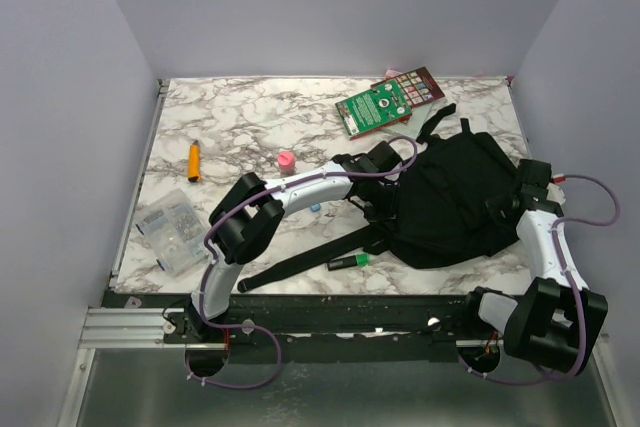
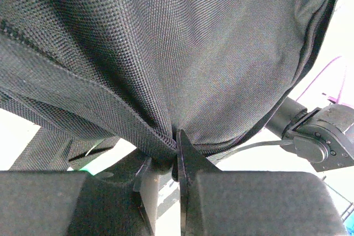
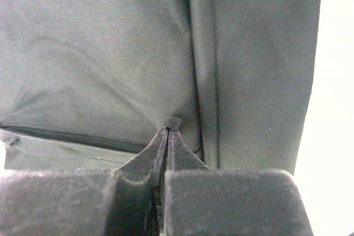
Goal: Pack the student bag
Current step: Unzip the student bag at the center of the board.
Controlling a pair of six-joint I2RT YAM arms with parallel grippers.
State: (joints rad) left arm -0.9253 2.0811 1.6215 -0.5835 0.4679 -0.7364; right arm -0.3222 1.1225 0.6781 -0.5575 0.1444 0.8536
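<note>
The student bag (image 1: 450, 209), a big black fabric backpack, lies at the table's right middle, and one long strap (image 1: 300, 263) trails off to the left. My left gripper (image 1: 388, 175) is at the bag's left edge. In the left wrist view this gripper (image 2: 176, 143) is closing on a thick seamed fold of the bag (image 2: 166, 53), which hangs over the camera. My right gripper (image 1: 513, 197) is at the bag's right side. In the right wrist view the right gripper (image 3: 169, 131) pinches a small ribbed tab (image 3: 175, 122) of the bag (image 3: 99, 59).
A green-covered book (image 1: 378, 105) and a dark red card (image 1: 415, 81) lie behind the bag. An orange marker (image 1: 194, 159), a pink cap (image 1: 286, 159) and a clear plastic box (image 1: 170, 229) are on the left. A black and green marker (image 1: 350, 262) lies near the front edge.
</note>
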